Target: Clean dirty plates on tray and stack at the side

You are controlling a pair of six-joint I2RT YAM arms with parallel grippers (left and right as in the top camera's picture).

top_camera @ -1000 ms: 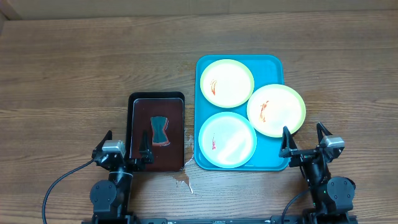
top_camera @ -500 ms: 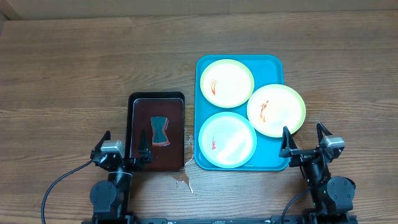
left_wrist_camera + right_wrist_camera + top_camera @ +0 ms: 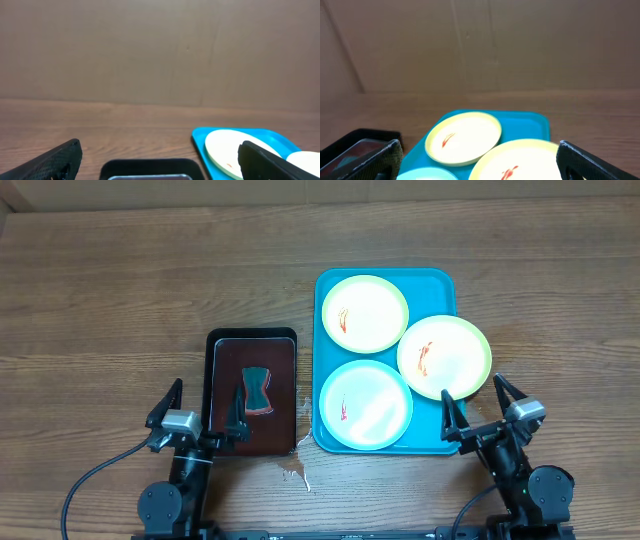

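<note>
The turquoise tray [image 3: 437,283] lies on the wooden table [image 3: 120,300], right of centre, its long axis running from the robot's edge toward the far edge and its short sides facing near and far. Three pale plates sit on it flat, faces up: the far plate [image 3: 365,313] in the far left corner, the near plate [image 3: 366,405] at the near left, and the right plate [image 3: 444,357] between them, overhanging the tray's right rim. Each carries a small red-orange smear. Just left of the tray lies a smaller dark brown tray [image 3: 225,370], also lengthwise, holding a sponge [image 3: 257,390]. The left arm's fingers [image 3: 166,402] are spread wide over the dark tray's near left corner, holding nothing. The right arm's fingers [image 3: 450,420] are likewise wide apart and empty at the turquoise tray's near right corner.
</note>
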